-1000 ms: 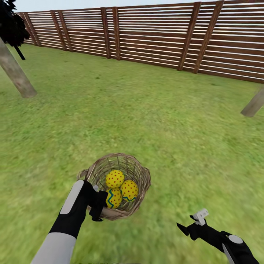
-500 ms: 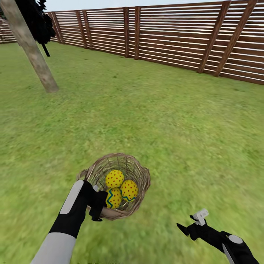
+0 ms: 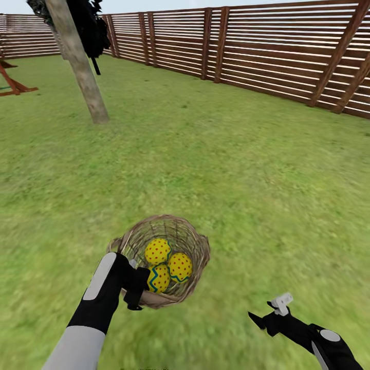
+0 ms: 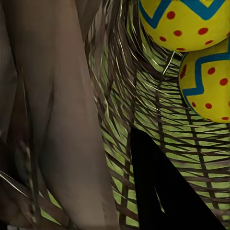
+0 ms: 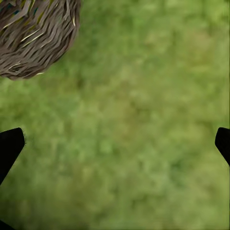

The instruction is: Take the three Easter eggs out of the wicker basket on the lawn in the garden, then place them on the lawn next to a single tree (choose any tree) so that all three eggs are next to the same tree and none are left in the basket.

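The wicker basket (image 3: 198, 254) hangs low in the middle of the head view, above the lawn (image 3: 231, 169). Three Easter eggs lie inside it: one at the back (image 3: 158, 251), one to the right (image 3: 181, 266) and one in front (image 3: 159, 278). My left gripper (image 3: 137, 288) is shut on the basket's near rim. The left wrist view has two eggs (image 4: 191, 24) (image 4: 211, 81) above the weave (image 4: 143, 110), with a black finger (image 4: 163, 191) against it. My right gripper (image 3: 264, 311) is open and holds nothing, low right of the basket (image 5: 33, 33). A grey-brown tree (image 3: 79, 61) leans at the far left.
A slatted wooden fence (image 3: 257, 46) closes the lawn along the back and right. A dark cypress-like tree (image 3: 90, 25) stands behind the trunk. A red-brown wooden frame (image 3: 13, 85) is at the far left edge. Open grass lies between me and the trunk.
The whole view has swung left, so the camera has turned: trunk and fence sit further right in the picture. The basket, eggs and both arms keep their places in the view.
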